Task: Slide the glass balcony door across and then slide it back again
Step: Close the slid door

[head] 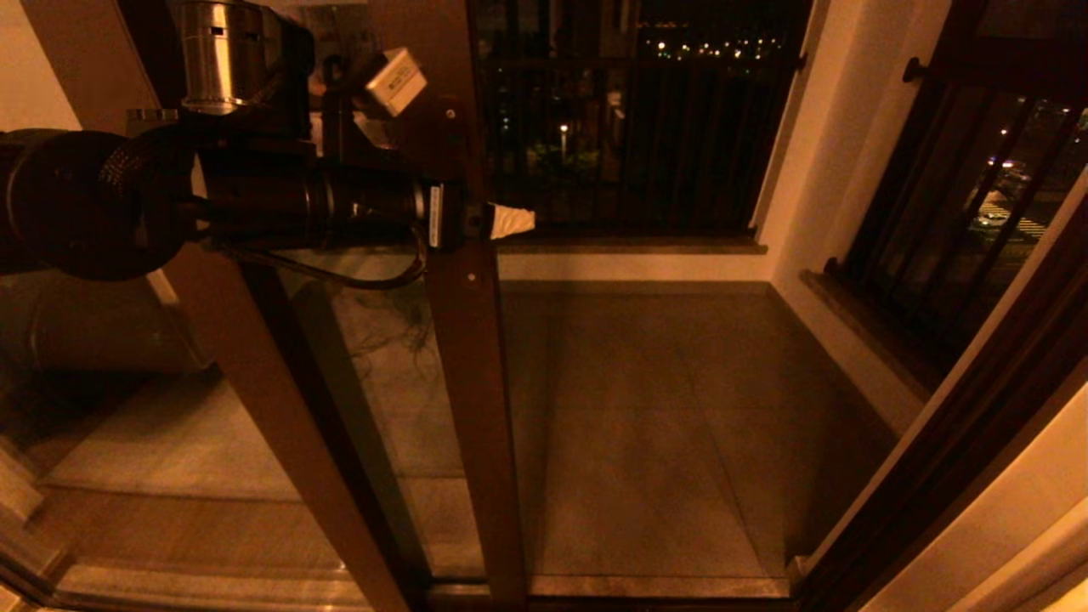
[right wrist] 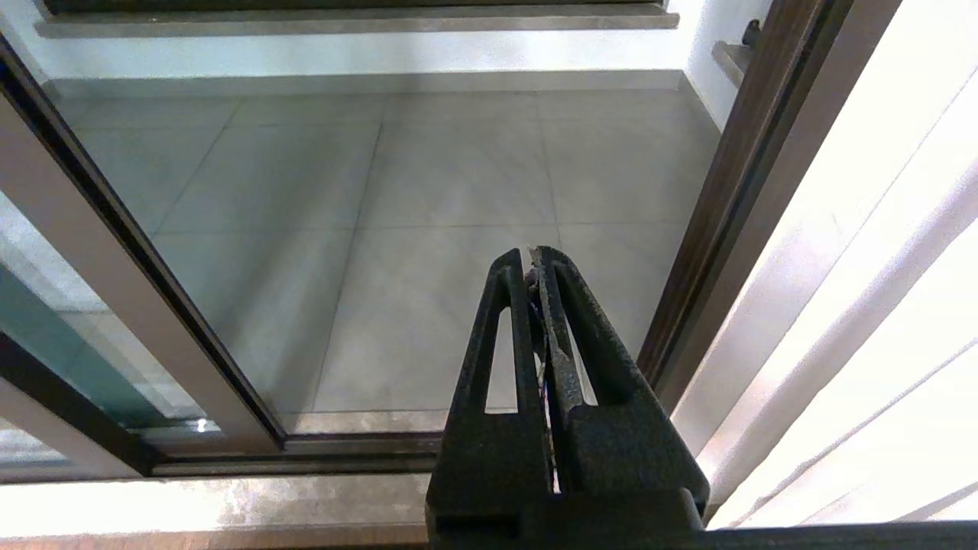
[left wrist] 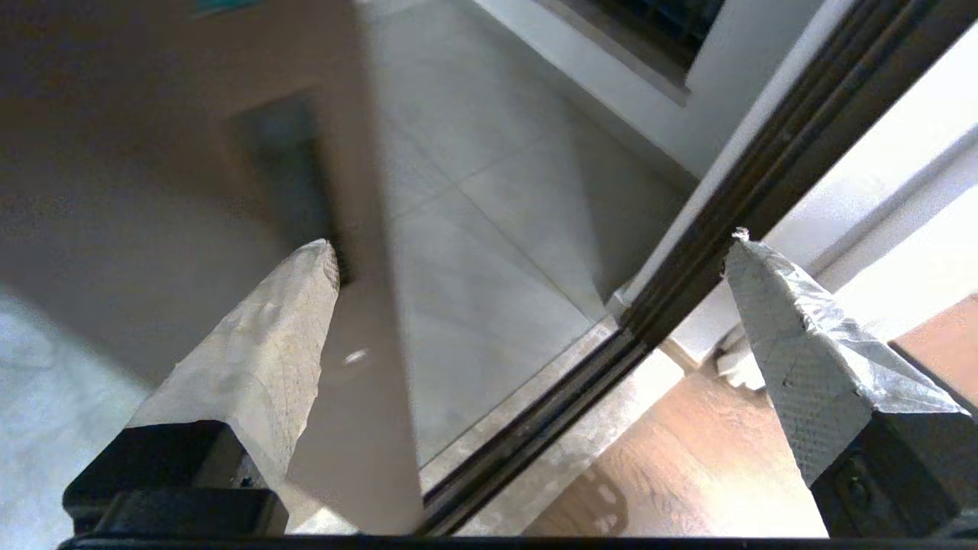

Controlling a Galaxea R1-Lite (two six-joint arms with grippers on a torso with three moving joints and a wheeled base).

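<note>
Glass balcony door [head: 472,357]: dark brown stile stands upright centre-left in head view, glass pane to its left, doorway open to its right onto the tiled balcony floor [head: 646,425]. Small screws visible on the stile face.

Left end effector [head: 489,223] is raised at the stile, arm reaching in horizontally from the left. Fingers spread wide apart, nothing clamped. One taped fingertip [head: 512,221] pokes out past the stile's right edge; in the left wrist view the other taped finger [left wrist: 263,359] lies against the stile face by the recessed handle slot [left wrist: 286,172], the second finger [left wrist: 795,344] well clear on the doorway side.

Right end effector [right wrist: 536,263]: fingers pressed together, holding nothing, low down, pointing at the balcony floor near the right door frame [right wrist: 733,191].

Black-barred window [head: 629,119] beyond the balcony, a second barred window [head: 960,221] on the right wall.
</note>
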